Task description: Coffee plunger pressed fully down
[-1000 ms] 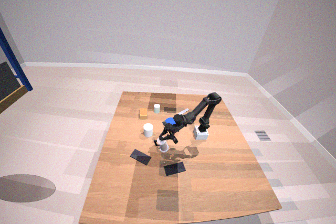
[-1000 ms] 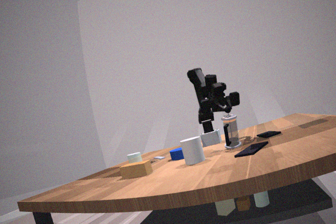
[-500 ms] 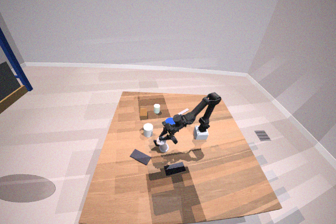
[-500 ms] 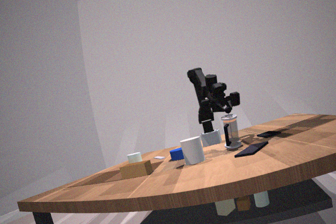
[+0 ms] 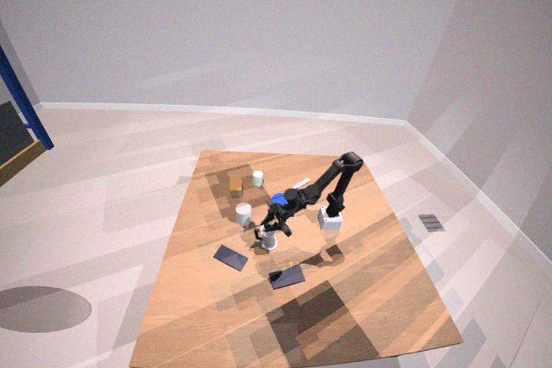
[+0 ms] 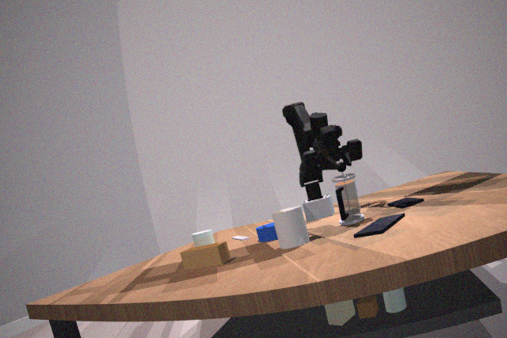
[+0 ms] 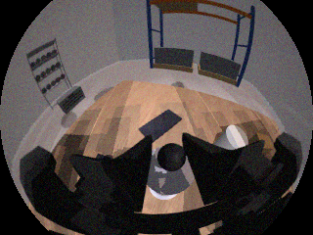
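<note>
The coffee press (image 5: pixel 269 242) (image 6: pixel 352 199) (image 7: pixel 166 182) stands upright on the table, a clear cylinder with a white base and a black handle (image 6: pixel 340 202). Its black round plunger knob (image 6: pixel 341 167) (image 7: pixel 171 157) stands a little above the lid, with a short piece of rod showing between them. My gripper (image 7: pixel 166 137) is partly open at the knob. In the wrist view the knob lies between the fingers, close to the right finger, with a gap on the left. Whether a finger still touches the knob is hard to tell.
A white cylinder (image 5: pixel 243 215) (image 6: pixel 291 228) (image 7: pixel 228 141) stands near the press. Two dark flat slabs (image 5: pixel 230 258) (image 5: pixel 286 277) lie beside it. A blue object (image 5: pixel 279 198) (image 6: pixel 267 232), an orange block (image 5: pixel 235 184) (image 6: pixel 204 256) and a pale cup (image 5: pixel 257 177) (image 6: pixel 203 237) are farther off.
</note>
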`<state>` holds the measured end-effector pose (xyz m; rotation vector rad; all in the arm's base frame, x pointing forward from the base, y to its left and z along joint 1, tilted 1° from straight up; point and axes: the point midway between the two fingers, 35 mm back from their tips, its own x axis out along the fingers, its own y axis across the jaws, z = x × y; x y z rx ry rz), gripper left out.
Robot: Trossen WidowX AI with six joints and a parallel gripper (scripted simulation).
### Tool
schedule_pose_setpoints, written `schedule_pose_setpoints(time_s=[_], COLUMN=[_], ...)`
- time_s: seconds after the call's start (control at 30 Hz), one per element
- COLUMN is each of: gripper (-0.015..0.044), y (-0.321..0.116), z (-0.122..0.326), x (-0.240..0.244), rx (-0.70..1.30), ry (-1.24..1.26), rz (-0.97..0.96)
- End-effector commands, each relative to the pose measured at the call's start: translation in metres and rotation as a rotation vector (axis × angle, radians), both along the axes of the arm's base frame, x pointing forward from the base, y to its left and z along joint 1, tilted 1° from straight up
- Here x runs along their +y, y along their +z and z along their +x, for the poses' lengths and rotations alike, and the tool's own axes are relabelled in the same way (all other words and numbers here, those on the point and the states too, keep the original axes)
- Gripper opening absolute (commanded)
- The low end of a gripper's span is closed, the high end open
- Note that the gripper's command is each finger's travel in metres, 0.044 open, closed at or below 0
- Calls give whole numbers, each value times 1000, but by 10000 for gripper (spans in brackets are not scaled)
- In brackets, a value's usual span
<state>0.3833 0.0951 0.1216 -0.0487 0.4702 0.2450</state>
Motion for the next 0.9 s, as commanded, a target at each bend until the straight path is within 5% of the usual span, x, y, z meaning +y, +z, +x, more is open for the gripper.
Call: schedule_pose_setpoints(time_s=[0.0, 0.23, 0.87], gripper=[249, 433, 440], y=[0, 0, 76], z=[0, 0, -56], x=[0, 0, -18], rx=[0, 0, 18], ry=[0, 0, -6], rz=[0, 0, 2])
